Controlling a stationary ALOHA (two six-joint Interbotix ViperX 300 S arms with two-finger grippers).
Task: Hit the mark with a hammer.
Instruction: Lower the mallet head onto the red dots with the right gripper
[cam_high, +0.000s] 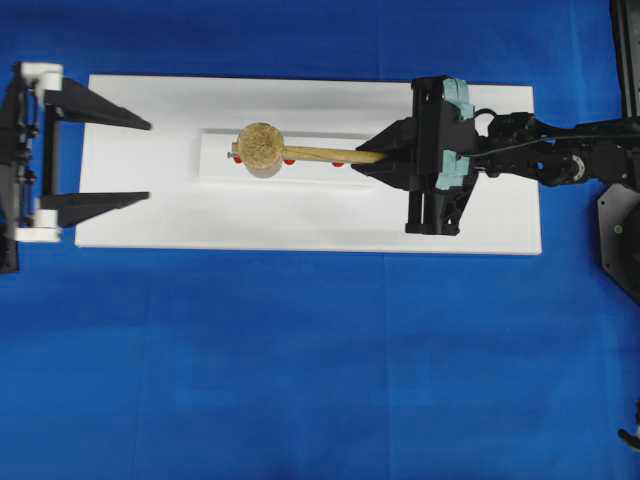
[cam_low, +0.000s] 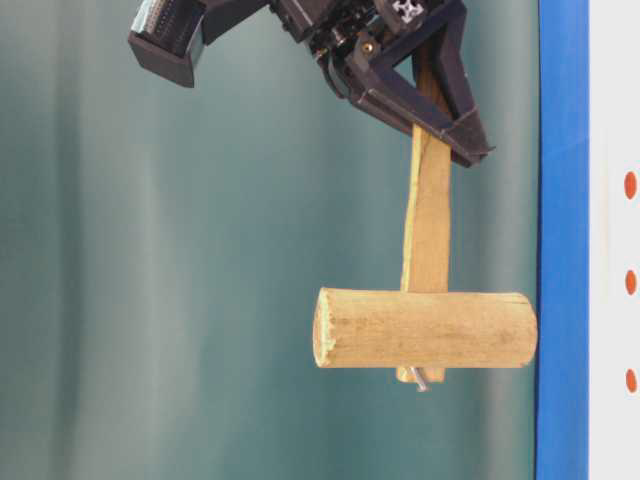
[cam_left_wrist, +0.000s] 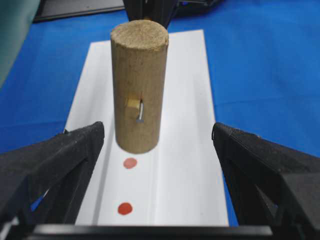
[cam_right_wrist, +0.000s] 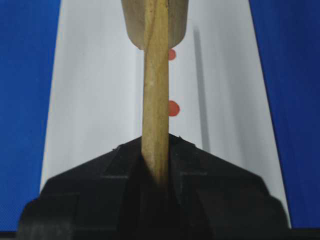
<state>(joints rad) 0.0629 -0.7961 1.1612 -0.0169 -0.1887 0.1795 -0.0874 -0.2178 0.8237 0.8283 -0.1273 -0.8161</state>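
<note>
The hammer, a light-brown wooden mallet, has its thick head (cam_high: 260, 148) hovering over the left part of the white block (cam_high: 215, 165), a little off its surface. My right gripper (cam_high: 372, 157) is shut on the far end of its flat handle (cam_right_wrist: 156, 100). The mark (cam_right_wrist: 173, 108) is the right-end red dot, showing just beside the handle and to the right of the head (cam_low: 425, 328). In the table-level view the mark (cam_low: 630, 185) is the top dot. My left gripper (cam_left_wrist: 157, 135) stands open at the board's left end, holding nothing, and the head (cam_left_wrist: 139, 85) hides the mark from it.
The block lies on a white board (cam_high: 300, 225) on a blue cloth (cam_high: 300, 380). The middle red dot (cam_left_wrist: 130, 163) and the left-end red dot (cam_left_wrist: 125, 208) lie in front of the left gripper. The right arm (cam_high: 560, 155) reaches in from the right edge.
</note>
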